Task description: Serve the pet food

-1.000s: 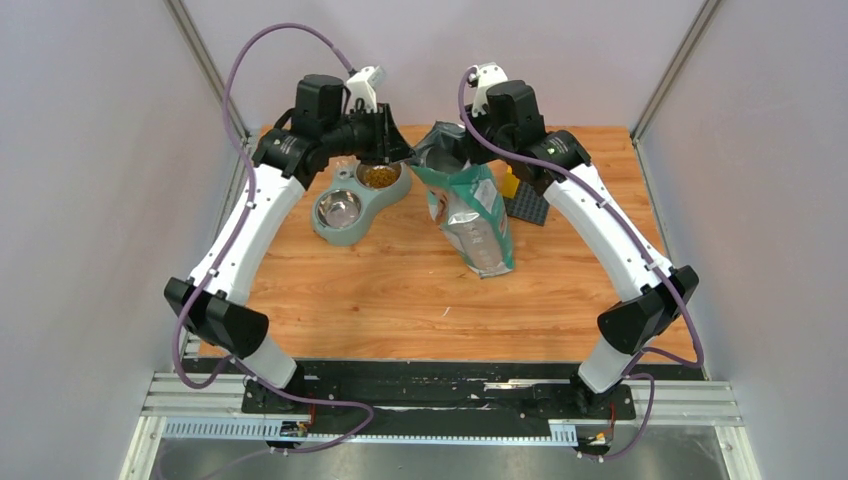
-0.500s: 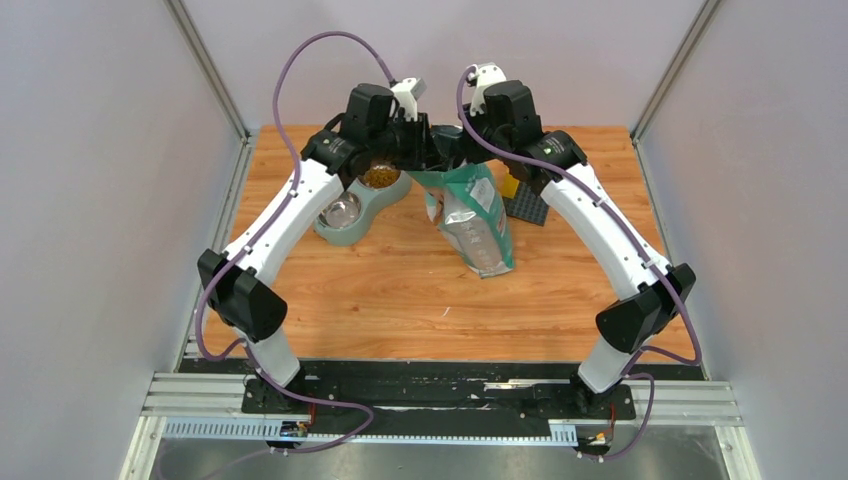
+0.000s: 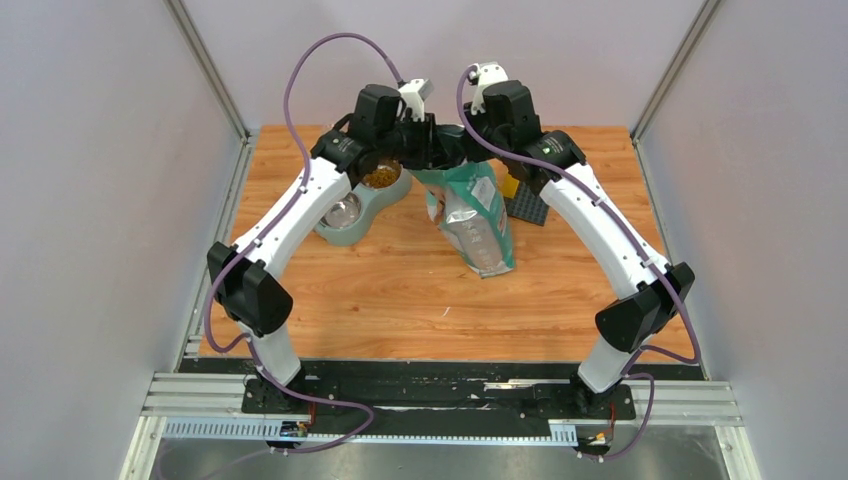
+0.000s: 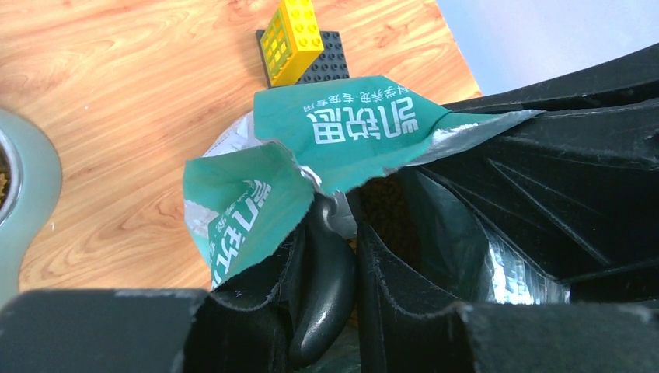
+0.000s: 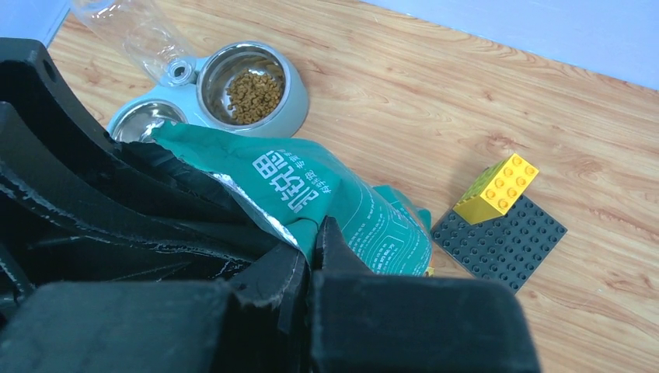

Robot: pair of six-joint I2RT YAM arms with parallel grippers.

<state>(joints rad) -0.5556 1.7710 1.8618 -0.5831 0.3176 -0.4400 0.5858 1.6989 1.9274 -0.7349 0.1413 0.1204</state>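
Note:
The green-and-white bag (image 3: 475,215) stands mid-table with its torn mouth open. My right gripper (image 5: 315,233) is shut on the bag's rim (image 5: 311,179). My left gripper (image 4: 330,233) is at the bag mouth, shut on the dark glossy handle of the scoop (image 4: 322,287). The scoop's head is hidden inside the bag. Brown pet food (image 4: 388,210) shows inside the bag beside the left fingers. More pet food (image 5: 252,97) lies in the far steel bowl of the pale green feeder (image 3: 345,235). In the top view both grippers meet over the bag.
The feeder's near steel bowl (image 3: 340,210) holds no kibble. A clear bottle (image 5: 148,35) rises behind the feeder. A yellow brick (image 5: 497,186) leans on a dark studded baseplate (image 5: 505,241) right of the bag. Grey walls close in on both sides.
My left arm has swung right, from above the feeder's kibble bowl to the bag's mouth, with the scoop in it. The right arm and the bag have stayed put.

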